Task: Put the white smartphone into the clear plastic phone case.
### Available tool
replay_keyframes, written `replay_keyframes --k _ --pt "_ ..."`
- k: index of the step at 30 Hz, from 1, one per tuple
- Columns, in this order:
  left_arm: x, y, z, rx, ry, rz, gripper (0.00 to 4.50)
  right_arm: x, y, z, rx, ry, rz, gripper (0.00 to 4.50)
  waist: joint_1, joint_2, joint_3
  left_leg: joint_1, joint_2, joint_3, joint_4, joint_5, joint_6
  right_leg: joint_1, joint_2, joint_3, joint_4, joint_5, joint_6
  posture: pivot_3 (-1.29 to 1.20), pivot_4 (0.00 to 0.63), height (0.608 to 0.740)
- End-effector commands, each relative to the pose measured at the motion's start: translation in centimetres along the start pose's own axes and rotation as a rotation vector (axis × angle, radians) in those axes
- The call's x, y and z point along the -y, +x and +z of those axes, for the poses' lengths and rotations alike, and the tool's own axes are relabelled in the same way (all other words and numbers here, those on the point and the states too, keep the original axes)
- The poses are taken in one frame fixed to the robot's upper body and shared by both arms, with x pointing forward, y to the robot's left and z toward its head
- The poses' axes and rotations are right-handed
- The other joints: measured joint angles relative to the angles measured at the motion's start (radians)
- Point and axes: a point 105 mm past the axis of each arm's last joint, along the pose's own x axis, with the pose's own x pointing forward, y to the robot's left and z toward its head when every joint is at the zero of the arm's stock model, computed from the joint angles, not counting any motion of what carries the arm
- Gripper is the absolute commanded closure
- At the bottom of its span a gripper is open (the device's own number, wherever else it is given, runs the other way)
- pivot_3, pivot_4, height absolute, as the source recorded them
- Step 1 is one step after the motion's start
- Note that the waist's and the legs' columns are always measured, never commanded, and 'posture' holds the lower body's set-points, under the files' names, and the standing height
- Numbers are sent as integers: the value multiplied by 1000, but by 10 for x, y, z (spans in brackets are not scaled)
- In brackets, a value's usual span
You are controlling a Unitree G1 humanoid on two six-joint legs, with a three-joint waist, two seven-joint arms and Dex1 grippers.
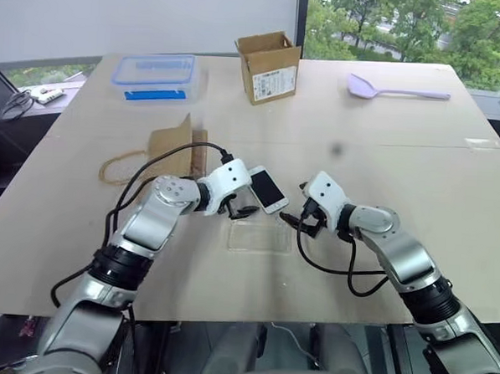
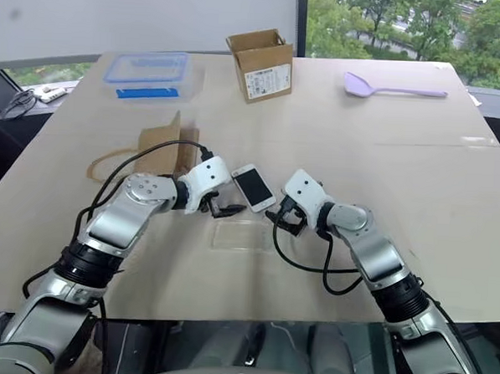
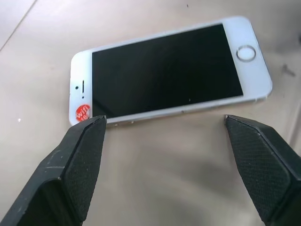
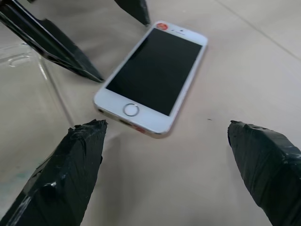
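The white smartphone (image 1: pixel 268 189) lies flat on the table, black screen up, between my two grippers. Just nearer to me lies the clear plastic phone case (image 1: pixel 260 235), empty and hard to make out against the tabletop. My left gripper (image 1: pixel 239 209) is open at the phone's left long side; in the left wrist view its fingertips (image 3: pixel 91 129) stand a little short of the phone (image 3: pixel 169 70). My right gripper (image 1: pixel 297 220) is open at the phone's home-button end (image 4: pixel 130 109), touching nothing. The case's edge (image 4: pixel 23 94) shows beside the phone there.
A brown paper bag (image 1: pixel 172 154) with cord handles lies behind my left arm. At the back stand a clear box with a blue lid (image 1: pixel 153 75), an open cardboard box (image 1: pixel 269 66) and a purple spatula (image 1: pixel 389 90). The table's front edge (image 1: pixel 251 319) is close below the case.
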Motion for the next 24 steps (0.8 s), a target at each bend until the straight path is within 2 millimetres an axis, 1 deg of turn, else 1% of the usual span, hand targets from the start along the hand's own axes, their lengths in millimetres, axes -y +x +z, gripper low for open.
replay_keyframes --k 1,5,9,11,14,17,21,23,24 --pt "7 7 13 64 -7 -34 367 3 -3 20 57 -5 5 0 1 0 0 0 -1 0 0 0 0 0 0 0 0 0 0 0 150 740" --pt "9 6 14 98 -71 -46 367 3 2 23 57 2 14 0 -4 0 0 -2 -1 0 0 0 0 -1 -1 0 0 0 0 0 150 740" --pt "10 12 24 151 -138 -39 367 6 5 24 50 -2 7 0 -27 0 0 -2 -1 0 0 0 0 -2 -1 0 0 0 0 0 150 740" --pt "11 11 28 170 -161 -41 367 7 8 25 45 -4 5 0 -43 0 0 -2 0 1 -1 0 0 -3 -1 1 0 0 0 0 150 740" --pt "11 1 21 165 -176 -37 367 6 12 24 31 -9 23 0 -59 0 0 -2 1 2 -2 0 0 -4 -1 2 1 0 0 0 150 740" --pt "10 -24 12 191 -199 -47 367 3 19 25 36 -5 53 0 -74 0 0 -2 2 4 -4 0 0 -6 0 4 1 0 0 0 150 740" --pt "7 -71 -11 234 -184 -35 367 4 34 33 57 4 90 0 -92 0 0 -2 5 9 -9 0 -1 -11 0 9 1 0 -1 0 150 740" --pt "2 -88 -21 247 -209 2 367 3 41 37 68 8 109 0 -91 -1 0 -4 5 9 -11 1 -2 -14 0 9 1 0 -1 0 150 740" --pt "1 -93 -23 255 -222 9 367 3 43 39 72 9 115 0 -88 0 0 -4 5 9 -11 1 -3 -15 0 8 1 0 -1 0 150 740"
